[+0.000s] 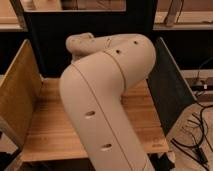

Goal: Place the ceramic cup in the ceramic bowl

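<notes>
My cream-coloured arm [107,95] fills the middle of the camera view and hides most of the wooden tabletop [47,130]. The ceramic cup and the ceramic bowl are both hidden behind the arm. The gripper is out of view, past the arm's far end near the dark back panel.
A slanted wooden side panel [17,97] borders the table on the left. A dark panel [170,82] stands on the right. Black cables [197,135] lie on the floor at the right. A dark back wall [55,45] closes the rear.
</notes>
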You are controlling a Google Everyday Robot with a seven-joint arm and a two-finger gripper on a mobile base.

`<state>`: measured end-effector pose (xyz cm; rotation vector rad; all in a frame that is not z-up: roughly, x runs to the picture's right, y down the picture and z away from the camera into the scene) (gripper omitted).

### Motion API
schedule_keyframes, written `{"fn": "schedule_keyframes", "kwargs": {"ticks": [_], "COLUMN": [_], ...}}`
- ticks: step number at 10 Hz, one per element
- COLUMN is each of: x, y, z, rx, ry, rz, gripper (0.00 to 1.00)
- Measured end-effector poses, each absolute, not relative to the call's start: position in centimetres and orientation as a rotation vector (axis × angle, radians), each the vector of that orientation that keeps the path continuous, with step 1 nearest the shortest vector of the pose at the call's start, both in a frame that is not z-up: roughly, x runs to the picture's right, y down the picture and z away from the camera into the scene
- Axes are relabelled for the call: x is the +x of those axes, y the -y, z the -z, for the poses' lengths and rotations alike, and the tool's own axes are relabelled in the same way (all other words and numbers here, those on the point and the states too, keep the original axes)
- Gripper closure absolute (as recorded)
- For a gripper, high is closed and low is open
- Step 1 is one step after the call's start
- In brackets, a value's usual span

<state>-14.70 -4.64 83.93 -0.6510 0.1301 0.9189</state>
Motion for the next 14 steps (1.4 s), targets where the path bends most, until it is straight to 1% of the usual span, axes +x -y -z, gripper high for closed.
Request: {"fn": "schedule_keyframes", "kwargs": {"ticks": [3, 5, 9, 10, 11, 14], "x": [-17.0, -17.3, -15.0, -14.6, -14.4, -14.7], "y": [3.8, 4.0, 4.9, 4.8, 4.9, 4.8], "z": [-87.4, -88.9, -92.1, -92.3, -92.4, -92.3], "rx": [-0.717, -0.741, -0.765, -0.769, -0.768, -0.769], "ry": [-0.131, -0.133, -0.167, -0.174, -0.175, -0.174], "rz": [-0.927, -0.949, -1.029, -1.034, -1.037, -1.034], "gripper": [1.0, 1.0, 1.0, 1.0, 0.94, 0.66]}}
